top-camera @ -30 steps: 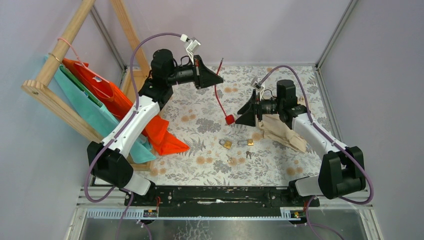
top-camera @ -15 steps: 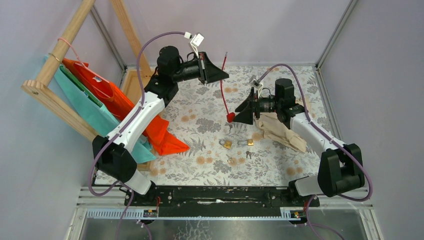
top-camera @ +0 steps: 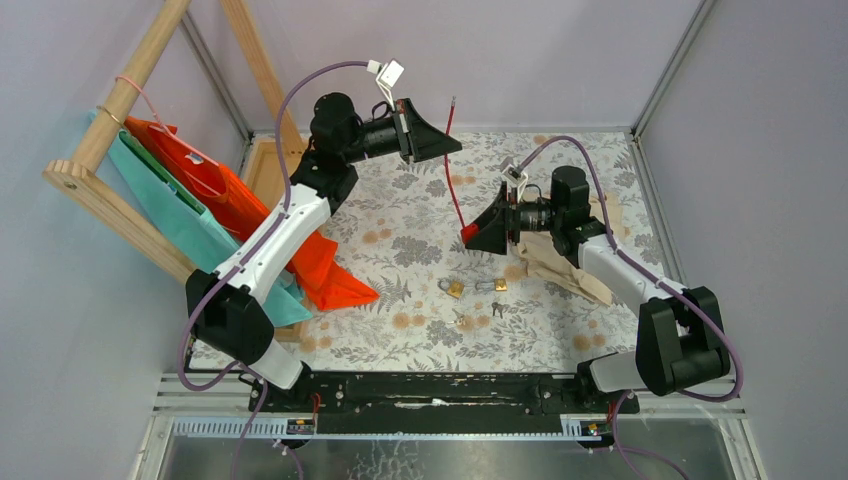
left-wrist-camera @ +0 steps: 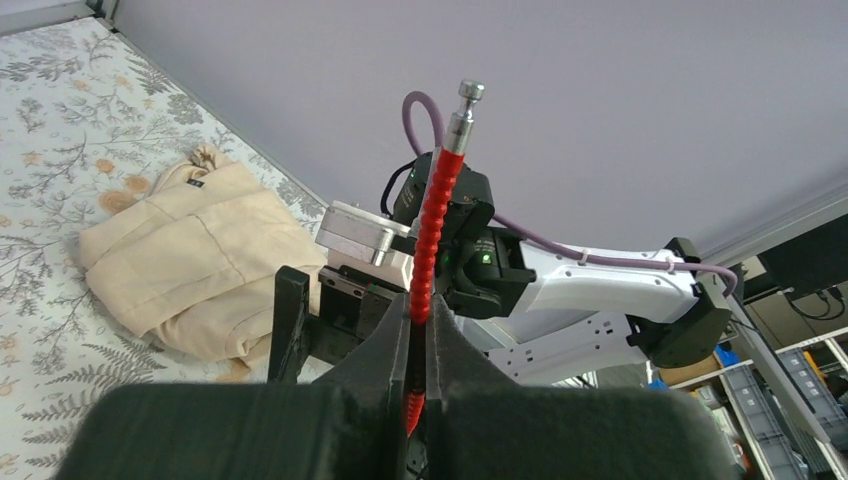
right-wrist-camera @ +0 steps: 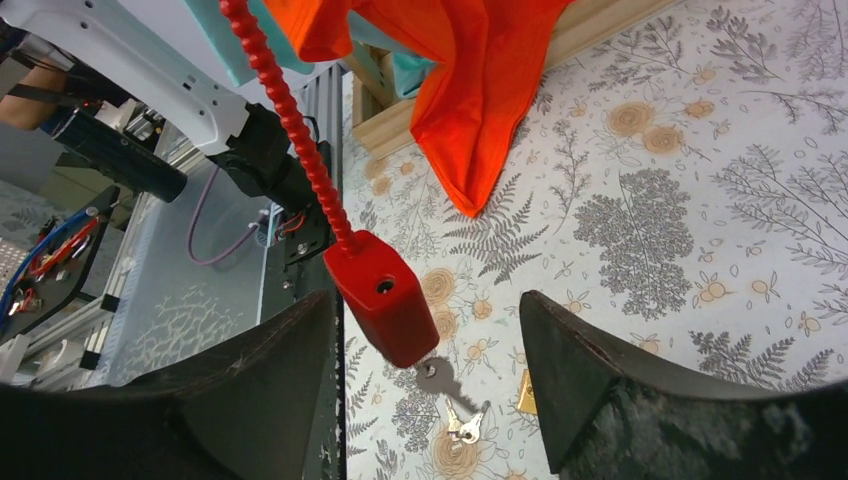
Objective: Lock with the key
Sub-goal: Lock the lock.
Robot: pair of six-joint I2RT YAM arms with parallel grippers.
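Your left gripper pinches the semi-stiff cable; clamp your spread right gripper on the light lock body dangling at six o'clock.

No text, brand or number can be read; a small dark tag on the beige cloth is illegible.

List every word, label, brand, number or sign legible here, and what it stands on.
No text is legible.
Too small to read: the dark tag on the folded beige garment.
No marking shows: the red cable-shackle padlock.
Too small to tell: the small brass padlocks.
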